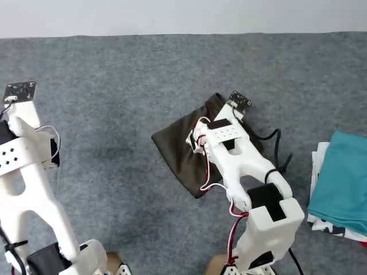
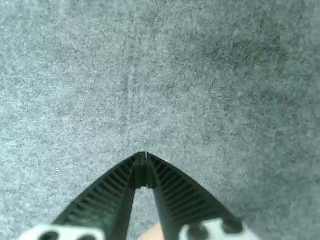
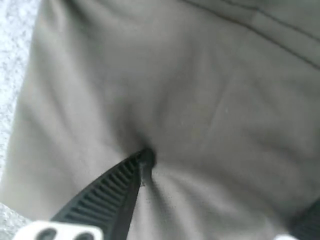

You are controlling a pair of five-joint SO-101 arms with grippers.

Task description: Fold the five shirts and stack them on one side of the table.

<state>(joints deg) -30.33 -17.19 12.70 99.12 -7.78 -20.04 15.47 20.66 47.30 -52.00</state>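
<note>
Shirts, from the high view: a dark brown shirt [image 1: 180,157] lies mid-table [image 1: 114,86] under my right gripper [image 1: 196,143], and a folded stack [image 1: 338,183], teal on top, sits at the table's right edge.

Left wrist view: my left gripper [image 2: 145,157] is pinched closed, holding nothing, over the grey surface.

Right wrist view: the jaws look spread wide, with one fingertip [image 3: 144,157] pressed into the brown cloth and nothing gripped.

Holds the left gripper [image 2: 145,159] closed, ribbed tips touching at a point, aimed downward. Stands the left arm [image 1: 26,172] tall at the near left side. Extends the right arm [image 1: 241,160] forward from its base, wrist angled down, right gripper [image 3: 144,161] set low.
</note>
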